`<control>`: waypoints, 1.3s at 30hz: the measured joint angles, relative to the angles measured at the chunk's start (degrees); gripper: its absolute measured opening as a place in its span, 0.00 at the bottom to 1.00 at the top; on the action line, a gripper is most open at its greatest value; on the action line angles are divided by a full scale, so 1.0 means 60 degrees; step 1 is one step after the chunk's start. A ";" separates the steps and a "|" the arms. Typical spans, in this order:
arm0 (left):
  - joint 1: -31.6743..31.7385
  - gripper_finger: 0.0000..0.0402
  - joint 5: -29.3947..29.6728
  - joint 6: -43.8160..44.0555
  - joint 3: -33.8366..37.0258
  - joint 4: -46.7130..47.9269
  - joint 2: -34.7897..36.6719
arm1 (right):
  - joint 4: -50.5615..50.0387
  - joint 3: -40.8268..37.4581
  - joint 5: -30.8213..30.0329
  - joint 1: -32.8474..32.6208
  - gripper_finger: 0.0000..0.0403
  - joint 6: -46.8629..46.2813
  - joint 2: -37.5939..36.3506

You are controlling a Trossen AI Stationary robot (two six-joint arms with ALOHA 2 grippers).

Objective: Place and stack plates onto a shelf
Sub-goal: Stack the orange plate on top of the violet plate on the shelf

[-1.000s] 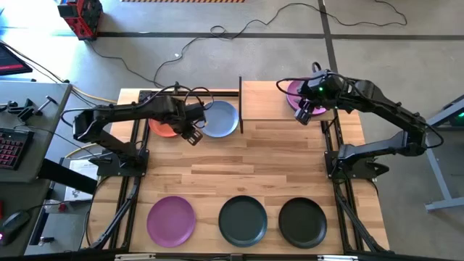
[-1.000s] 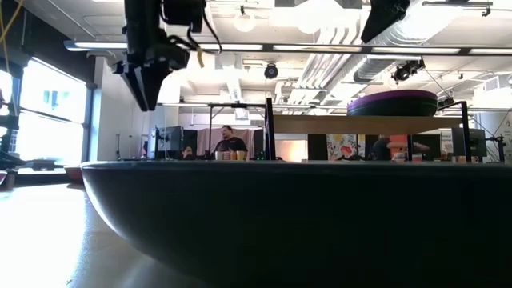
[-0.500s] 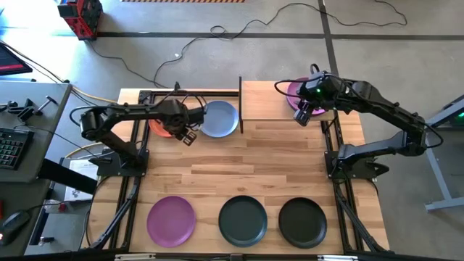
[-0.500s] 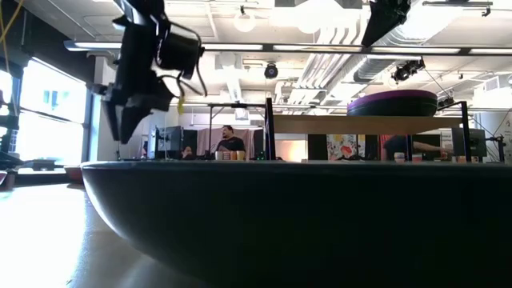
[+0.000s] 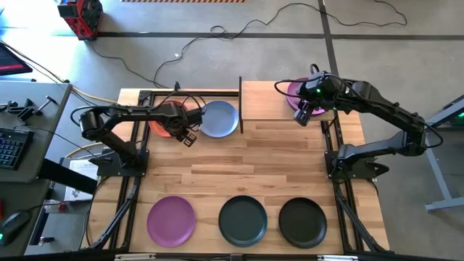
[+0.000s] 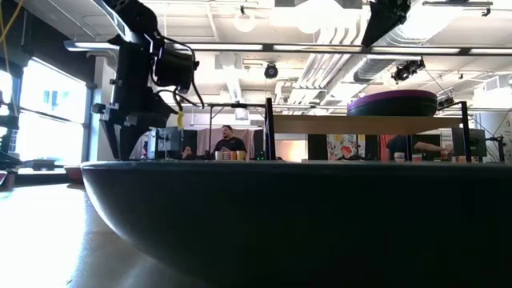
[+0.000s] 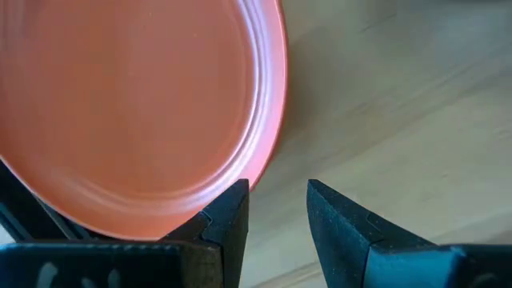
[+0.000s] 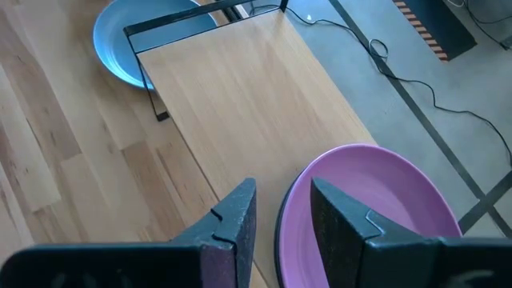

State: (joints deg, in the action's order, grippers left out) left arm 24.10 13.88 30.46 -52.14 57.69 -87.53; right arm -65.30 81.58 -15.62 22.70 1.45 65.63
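plates were spread over the table in two groups. along the near edge lay a purple plate (image 5: 171, 220) and two dark plates (image 5: 243, 220), side by side and well apart from both arms, apparently waiting their turn. at the far end an orange plate (image 5: 165, 122) and a pale blue plate (image 5: 220, 118) lay just beside each other under the dark posts to the left of the shelf (image 5: 264, 100). a second purple plate (image 8: 370, 208) sat on the shelf's right end, its far rim hanging out past the board's edge.

the left gripper (image 7: 276, 210) hung low at the orange plate's rim, fingers parted and holding nothing; one finger (image 7: 228, 214) sat right at the rim and the other over bare table wood. that stance looked like the set-up for pinching the rim, the only part of a flat plate a narrow jaw can take.

the right gripper (image 8: 280, 216) was well above the purple plate on the shelf, its fingers clear of the rim with a narrow gap between them. it hung still and held nothing.
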 joint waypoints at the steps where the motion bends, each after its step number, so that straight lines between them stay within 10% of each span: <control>1: 0.0036 0.29 0.0014 -0.0100 0.0058 -0.0047 0.0000 | 0.0000 0.0000 0.0000 0.0000 0.24 0.0000 0.0000; 23: 0.0805 0.28 0.0068 -0.1013 0.1351 -0.1345 0.0000 | -0.0004 0.0000 -0.0025 0.0000 0.24 0.0004 0.0000; 39: 0.0335 0.02 0.0065 -0.2192 0.1333 -0.1349 0.0000 | -0.0004 0.0000 0.0006 0.0000 0.24 -0.0170 0.0000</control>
State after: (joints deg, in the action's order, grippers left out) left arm 26.11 14.27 17.31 -44.14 49.59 -87.53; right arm -65.32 81.58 -15.58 22.70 0.44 65.63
